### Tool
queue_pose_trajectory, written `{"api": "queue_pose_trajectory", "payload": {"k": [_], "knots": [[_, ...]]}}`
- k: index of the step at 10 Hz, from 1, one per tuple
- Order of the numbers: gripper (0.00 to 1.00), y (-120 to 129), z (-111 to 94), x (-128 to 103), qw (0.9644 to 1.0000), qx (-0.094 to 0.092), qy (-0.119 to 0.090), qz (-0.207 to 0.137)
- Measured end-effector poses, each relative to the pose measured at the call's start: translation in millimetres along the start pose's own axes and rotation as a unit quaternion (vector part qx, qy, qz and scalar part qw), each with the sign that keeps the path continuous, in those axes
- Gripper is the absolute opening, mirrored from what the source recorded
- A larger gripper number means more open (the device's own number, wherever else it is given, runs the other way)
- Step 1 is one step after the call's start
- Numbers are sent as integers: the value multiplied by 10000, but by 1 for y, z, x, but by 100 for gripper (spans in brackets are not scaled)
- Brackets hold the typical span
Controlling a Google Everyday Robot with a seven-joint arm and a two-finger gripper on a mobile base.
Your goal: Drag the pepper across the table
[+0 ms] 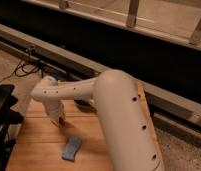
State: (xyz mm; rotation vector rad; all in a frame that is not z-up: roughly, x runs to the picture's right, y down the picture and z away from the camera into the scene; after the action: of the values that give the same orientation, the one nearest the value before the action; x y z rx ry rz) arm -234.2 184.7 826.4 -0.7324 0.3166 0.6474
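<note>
My white arm reaches from the lower right across the light-brown wooden table (39,145). Its gripper (58,120) points down and sits low over the table's left-middle part. The pepper does not show clearly. A small dark reddish bit right at the gripper's tip may be it, but the gripper covers that spot. A blue wavy sponge (71,148) lies flat on the table just in front and to the right of the gripper, apart from it.
A dark rounded object (84,105) sits on the table behind the arm, mostly hidden. Black equipment (4,112) stands past the table's left edge. Cables (29,65) lie on the floor behind, in front of a dark wall and rail.
</note>
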Motion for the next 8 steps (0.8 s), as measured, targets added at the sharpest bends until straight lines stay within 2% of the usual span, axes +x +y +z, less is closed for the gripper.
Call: {"api": "queue_pose_trajectory", "payload": {"k": [6, 8], "knots": [[16, 27, -5, -12, 9994, 92, 125, -295], [16, 26, -6, -8, 9992, 122, 166, -328]]}}
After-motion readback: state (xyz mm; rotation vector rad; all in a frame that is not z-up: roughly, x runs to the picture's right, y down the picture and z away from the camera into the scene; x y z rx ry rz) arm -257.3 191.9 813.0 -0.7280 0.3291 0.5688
